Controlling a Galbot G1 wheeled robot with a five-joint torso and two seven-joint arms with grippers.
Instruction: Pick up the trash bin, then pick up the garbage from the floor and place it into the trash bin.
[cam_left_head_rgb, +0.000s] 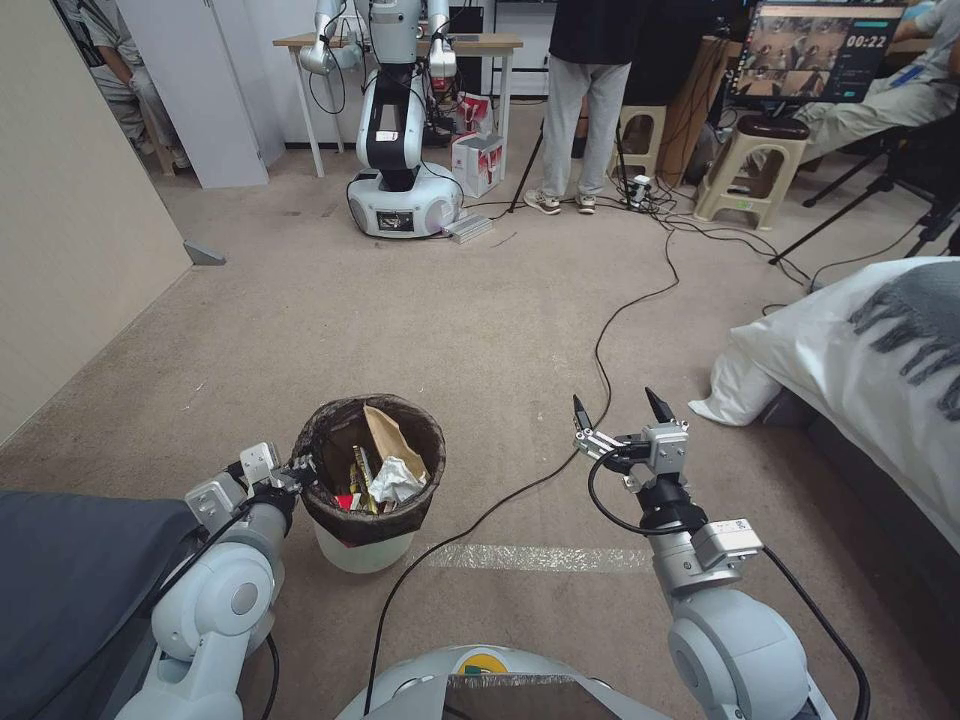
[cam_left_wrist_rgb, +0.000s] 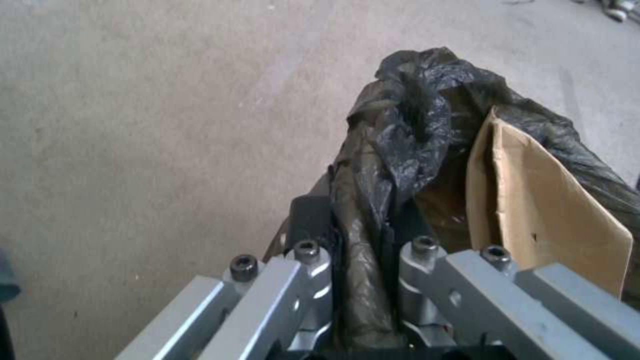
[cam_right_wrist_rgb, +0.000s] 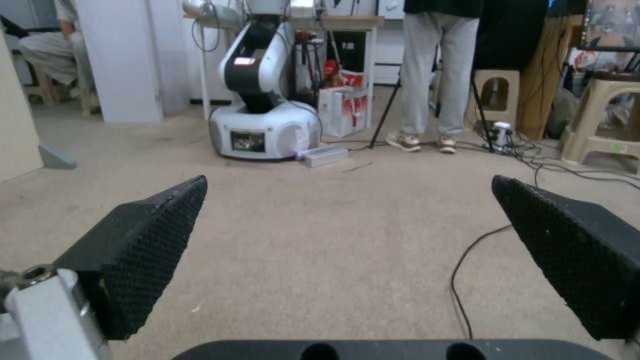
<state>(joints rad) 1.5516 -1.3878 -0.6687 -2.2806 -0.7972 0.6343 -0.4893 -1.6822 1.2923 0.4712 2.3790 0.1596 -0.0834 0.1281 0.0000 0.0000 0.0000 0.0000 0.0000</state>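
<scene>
The trash bin (cam_left_head_rgb: 362, 548), a small white bucket with a dark liner (cam_left_wrist_rgb: 407, 125) folded over its rim, is at the lower left of the head view. My left gripper (cam_left_head_rgb: 303, 470) (cam_left_wrist_rgb: 363, 260) is shut on the left rim and liner. Whether the bin rests on the carpet I cannot tell. Garbage lies inside it: a brown paper bag (cam_left_head_rgb: 384, 432) (cam_left_wrist_rgb: 540, 200), a crumpled white tissue (cam_left_head_rgb: 396, 482) and yellow and red scraps (cam_left_head_rgb: 355, 480). My right gripper (cam_left_head_rgb: 615, 408) (cam_right_wrist_rgb: 348, 182) hovers open over bare carpet to the right of the bin, its pads (cam_right_wrist_rgb: 150, 240) wide apart.
A black cable (cam_left_head_rgb: 600, 350) snakes across the carpet between the bin and my right arm. A strip of clear tape (cam_left_head_rgb: 540, 557) lies on the floor. A bed with white bedding (cam_left_head_rgb: 850, 350) is on the right, a wall (cam_left_head_rgb: 70, 220) on the left, another robot (cam_left_head_rgb: 398, 140) ahead.
</scene>
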